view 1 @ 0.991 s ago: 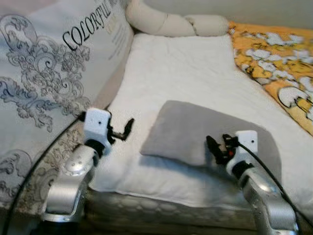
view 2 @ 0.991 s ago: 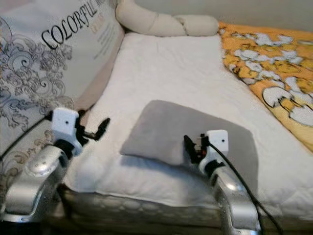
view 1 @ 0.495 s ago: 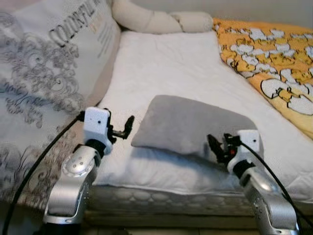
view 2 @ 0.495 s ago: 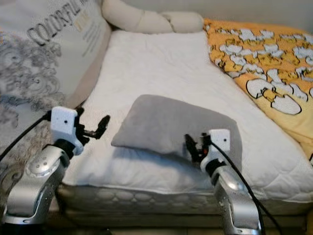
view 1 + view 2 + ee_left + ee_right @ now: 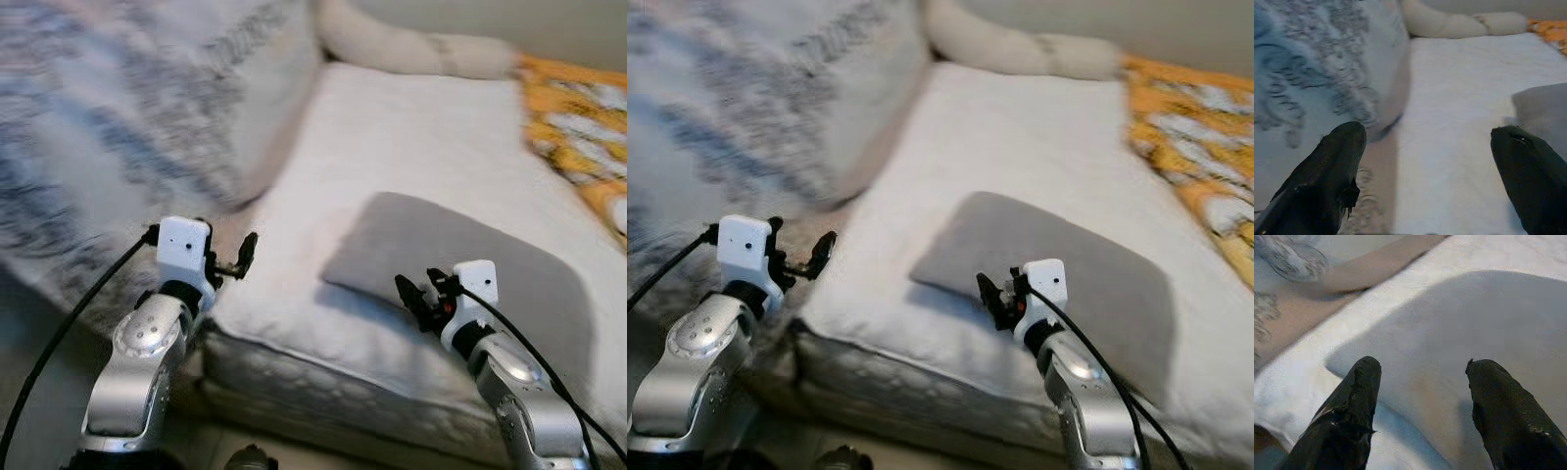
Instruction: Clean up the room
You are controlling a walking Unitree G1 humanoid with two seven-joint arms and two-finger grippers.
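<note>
— Pillow (image 5: 470,269), grey, flat on the white mattress (image 5: 411,147), near its front edge. What's left of it?

— Far left, big patterned cushion (image 5: 127,117), blurred, leaning by the bed. Then the left gripper (image 5: 240,259), held off the mattress's left corner, fingers spread, holding nothing. Bolster (image 5: 411,49) across the head of the bed.

— And the right side?

— Right gripper (image 5: 411,294) just above the pillow's near edge, fingers apart, empty. Orange blanket (image 5: 578,108) beyond, at the far right.

— How would the pillow handle?

— My guess: light, soft, will sag and fold if lifted by one point. Best taken at the near left corner (image 5: 1347,364) or along the front edge, pinching a good bunch of fabric; two grippers would keep it from drooping.

— Do the wrist views add anything?

— Right wrist view shows the pillow's near edge lying between the fingers (image 5: 1352,406), shadow under it, so the edge is slightly raised. Left wrist view catches the pillow's end past its fingers (image 5: 1327,166). Head views give the whole layout, bedside and blanket.
</note>
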